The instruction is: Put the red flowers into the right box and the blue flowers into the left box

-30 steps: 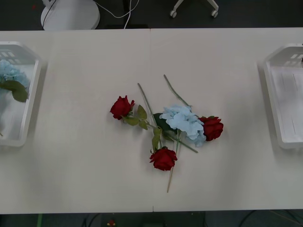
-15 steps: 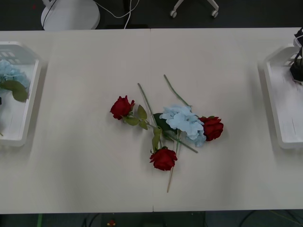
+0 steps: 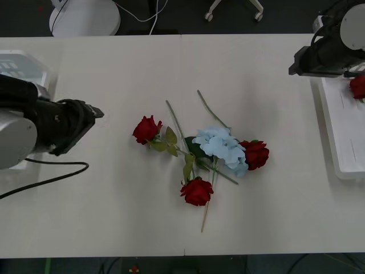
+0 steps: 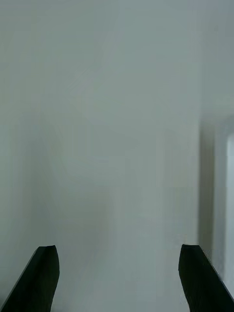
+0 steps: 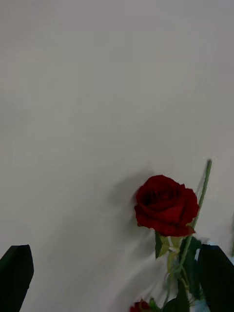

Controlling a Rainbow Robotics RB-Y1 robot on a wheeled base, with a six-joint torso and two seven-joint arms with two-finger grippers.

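Observation:
Three red flowers lie mid-table: one at the left (image 3: pixel 146 129), one at the right (image 3: pixel 255 154), one nearest me (image 3: pixel 197 192). A blue flower (image 3: pixel 221 147) lies across their stems. Another red flower (image 3: pixel 358 87) rests in the right box (image 3: pixel 342 142). My left arm covers most of the left box (image 3: pixel 17 60). The left gripper (image 3: pixel 96 113) hovers open left of the left rose (image 5: pixel 166 204), its fingers (image 5: pixel 17 265) spread. My right gripper (image 3: pixel 295 67) is open over bare table, just beside the right box's rim (image 4: pixel 225 195), with nothing between its fingers (image 4: pixel 44 273).
Bare table surrounds the flower pile on every side. A loose green stem (image 3: pixel 211 111) points away from the pile toward the far edge. A cable (image 3: pixel 45 180) trails from my left arm. A white round base (image 3: pixel 84 17) and chair wheels stand beyond the table.
Both arms have swung into view: the left arm from the left box toward the flower pile, the right arm inward from the right box. A red flower now lies in the right box.

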